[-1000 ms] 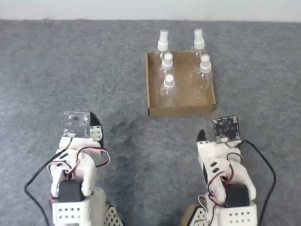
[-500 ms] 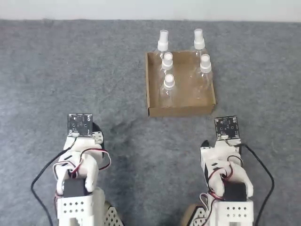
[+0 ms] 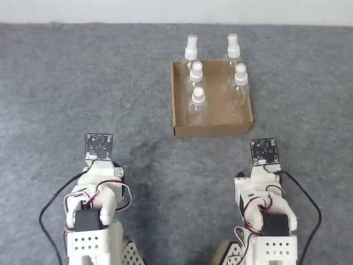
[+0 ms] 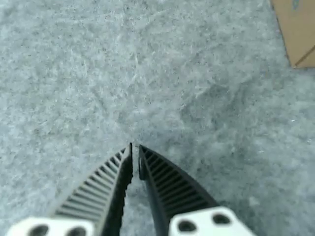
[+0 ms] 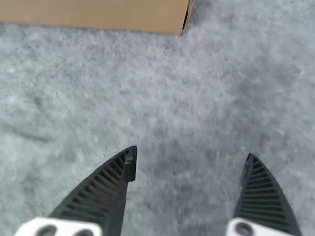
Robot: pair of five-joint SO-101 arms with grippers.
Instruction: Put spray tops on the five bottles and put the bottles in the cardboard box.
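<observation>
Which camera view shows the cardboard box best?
The high view: the whole cardboard box shows, with the spray-topped bottles. The left wrist view catches a corner of it; the right wrist view, one wall.

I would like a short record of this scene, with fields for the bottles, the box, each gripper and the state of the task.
bottles: five, upright, each with a white spray top
cardboard box: holds all five bottles, lies on the grey mat
left gripper: shut, empty, over the mat
right gripper: open, empty, over the mat near the box's front wall
task state: looks complete
</observation>
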